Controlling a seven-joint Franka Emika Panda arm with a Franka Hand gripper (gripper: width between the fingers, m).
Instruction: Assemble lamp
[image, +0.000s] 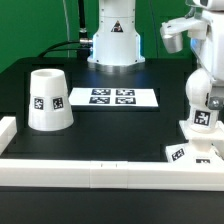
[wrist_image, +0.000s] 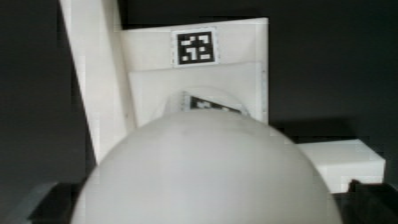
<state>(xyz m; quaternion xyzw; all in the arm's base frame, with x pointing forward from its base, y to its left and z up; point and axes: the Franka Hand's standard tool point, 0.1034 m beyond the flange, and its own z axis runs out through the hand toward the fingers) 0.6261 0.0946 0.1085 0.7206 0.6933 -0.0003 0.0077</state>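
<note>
Jaws: lowered over the bulb post, one on each side of its rounded top; impossible to tell from either view whether clamped tight or just apart from it.
Fingers: dark and blurred in the wrist view, beside the flanks of the white dome.
Bulb post: directly below and between the jaws, upright, with a tag facing the exterior camera.
Base: flat and square, lying on the desk right under the jaws with the post above it. Tags visible in each view. Seating of the post in the base hidden by the dome.
Rail: long and white, just beside the base and close to the jaws; seen in the wrist view touching the edge of the base.
Shade: well apart from the jaws, toward the exterior view's left. Narrow end up, tag on its side, untouched.
Marker board: flat on the desk between the shade and the jaws, farther back, carrying four tags.
Arm: reaching down from above at the exterior view's right.
In the way: nothing between the jaws and the post; rail tight against the base on one side.
</note>
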